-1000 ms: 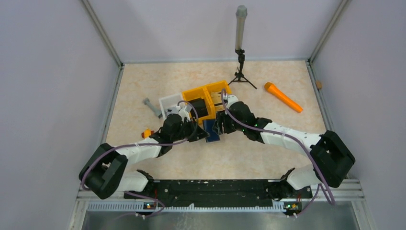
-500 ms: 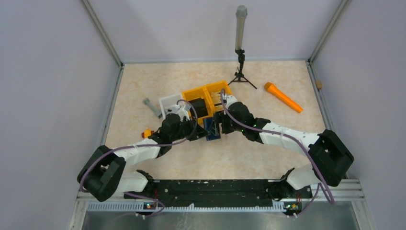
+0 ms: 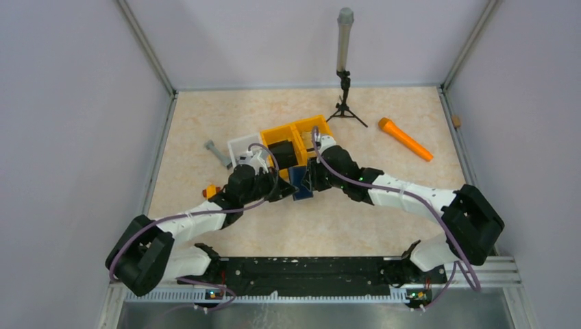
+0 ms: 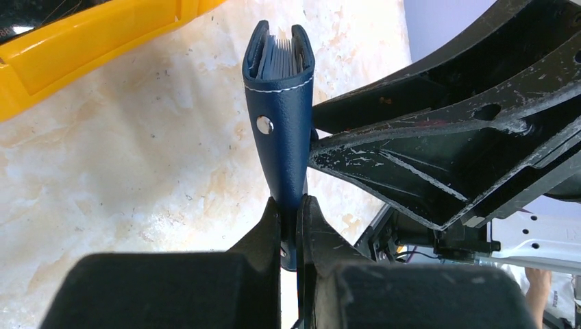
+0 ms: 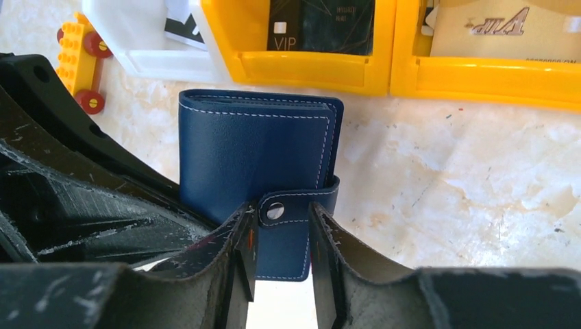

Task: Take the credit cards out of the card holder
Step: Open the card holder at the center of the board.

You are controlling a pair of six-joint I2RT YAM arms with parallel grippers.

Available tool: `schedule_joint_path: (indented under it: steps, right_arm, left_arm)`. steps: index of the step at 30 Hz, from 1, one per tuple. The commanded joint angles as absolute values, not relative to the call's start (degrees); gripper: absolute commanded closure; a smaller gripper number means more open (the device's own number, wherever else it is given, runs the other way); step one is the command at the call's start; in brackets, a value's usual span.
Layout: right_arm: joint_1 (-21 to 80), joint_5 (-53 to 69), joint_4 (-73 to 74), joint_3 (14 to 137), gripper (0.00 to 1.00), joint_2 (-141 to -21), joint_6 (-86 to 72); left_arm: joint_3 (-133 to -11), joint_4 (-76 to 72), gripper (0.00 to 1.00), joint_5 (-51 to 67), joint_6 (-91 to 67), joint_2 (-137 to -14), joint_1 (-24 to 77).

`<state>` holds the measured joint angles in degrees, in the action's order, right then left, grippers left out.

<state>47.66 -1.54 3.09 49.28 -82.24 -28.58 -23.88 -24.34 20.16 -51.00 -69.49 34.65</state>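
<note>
Holder: flat navy-blue stitched card holder [image 5: 253, 157] stands on edge at the centre of the right wrist view, just in front of the yellow two-compartment plastic bin [image 5: 315, 68]. In the top view it sits mid-table, right between the two wrists.
Closure: navy snap strap [image 5: 284, 247] is buttoned across the open side, so the holder is folded shut and nothing slides out yet.
Left gripper [image 4: 288, 205]: pinched tight on the holder's lower edge, bottom centre of the left wrist view. It works as a vice, keeping the holder upright with the strap face turned to the other arm.
Right gripper [image 5: 281, 212]: fingers stand apart on either side of the strap, lower centre of its view. Whether they already nip it, I cannot tell.
Credit cards: pale grey-blue leaves [image 4: 279, 51] show between the covers at the top of the left wrist view; card or pocket, too close to call. One tan-gold flat card [image 5: 493, 27] lettered VIP lies in the bin compartment at upper right of the right wrist view.
Stage: unsnapping, by my reading; pulling cards comes after.
Risk: a tug on the strap could twist the holder in the left pinch.
</note>
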Motion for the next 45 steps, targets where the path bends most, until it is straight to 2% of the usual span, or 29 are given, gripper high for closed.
schedule_joint_path:
  steps: [1, 6, 12, 19, 23, 26, 28, 35, 39, 45]
  right_arm:
    - [47.1, -12.6, 10.5, 51.0, 0.72, -83.5, -26.2]
    - [47.0, -15.3, 12.7, 51.9, 0.87, -84.1, -25.7]
    - [46.8, -16.8, 13.6, 52.2, 0.89, -83.9, -25.3]
    - [40.6, -6.8, 9.7, 48.1, 0.52, -79.8, -25.2]
    - [35.9, 3.9, 2.8, 41.1, 0.35, -73.3, -26.9]
    - [34.8, 6.4, 0.4, 38.0, 0.23, -68.6, -29.1]
    - [34.1, 7.6, -1.3, 37.2, 0.20, -66.5, -30.9]
    - [32.0, 16.6, -10.8, 33.1, 0.20, -58.6, -39.7]
    - [31.9, 16.4, -16.9, 30.6, 0.21, -55.1, -43.7]
    - [31.9, 15.0, -18.6, 30.2, 0.24, -53.7, -45.8]
  left_arm:
    - [-24.9, -27.6, 0.98, 20.9, -50.8, -65.8, 34.8]
    - [-25.0, -26.4, 0.99, 19.8, -50.6, -65.1, 34.8]
    - [-25.4, -24.1, 0.99, 19.1, -50.3, -65.8, 34.9]
    - [-25.1, -24.3, 0.99, 19.3, -50.9, -65.1, 34.7]
    - [-25.1, -25.8, 0.99, 22.2, -51.4, -64.0, 34.3]
    - [-25.1, -27.1, 0.98, 23.4, -52.7, -62.7, 34.0]
    - [-25.1, -28.9, 0.98, 24.8, -54.2, -62.0, 33.7]
    - [-25.5, -35.4, 0.96, 28.7, -59.5, -60.4, 33.4]
    - [-25.6, -38.4, 0.96, 30.1, -62.2, -60.2, 33.3]
    - [-25.6, -45.1, 0.95, 33.0, -66.5, -61.2, 33.4]
